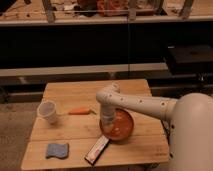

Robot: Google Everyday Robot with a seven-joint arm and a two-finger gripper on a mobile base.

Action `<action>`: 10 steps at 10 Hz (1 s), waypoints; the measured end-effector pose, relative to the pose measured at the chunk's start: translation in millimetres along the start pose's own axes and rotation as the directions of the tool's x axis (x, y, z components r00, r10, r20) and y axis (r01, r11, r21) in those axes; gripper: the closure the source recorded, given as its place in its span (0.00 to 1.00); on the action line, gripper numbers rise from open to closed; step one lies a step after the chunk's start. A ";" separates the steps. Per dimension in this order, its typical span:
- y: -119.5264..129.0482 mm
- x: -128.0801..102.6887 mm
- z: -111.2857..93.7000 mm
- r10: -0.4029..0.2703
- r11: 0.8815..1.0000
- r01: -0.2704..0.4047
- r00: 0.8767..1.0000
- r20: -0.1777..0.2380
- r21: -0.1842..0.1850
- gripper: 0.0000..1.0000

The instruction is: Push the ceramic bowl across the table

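The orange-red ceramic bowl (120, 127) sits on the light wooden table (75, 91), right of its centre and near the front. My white arm reaches in from the lower right and bends down over the bowl. My gripper (107, 121) points down at the bowl's left rim and seems to touch it. The arm hides part of the bowl's left side.
A translucent white cup (47, 111) stands at the table's left. An orange carrot (79, 111) lies between the cup and my arm. A blue sponge (56, 150) lies at the front left. A white-topped flat box with dark sides lies just in front of the bowl. Dark shelving stands behind the table.
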 end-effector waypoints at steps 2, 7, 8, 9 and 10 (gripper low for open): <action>-0.6 -20.0 2.6 -0.069 0.998 0.069 0.998 0.002 -0.001 0.99; 4.1 -75.2 8.5 -0.240 0.971 0.240 0.971 0.004 -0.009 0.99; 5.1 -77.8 9.8 -0.251 0.968 0.251 0.968 0.005 -0.012 0.99; 5.6 -81.5 10.7 -0.264 0.965 0.264 0.965 0.005 -0.015 0.99; 5.9 -87.5 11.7 -0.280 0.960 0.280 0.960 0.006 -0.018 0.99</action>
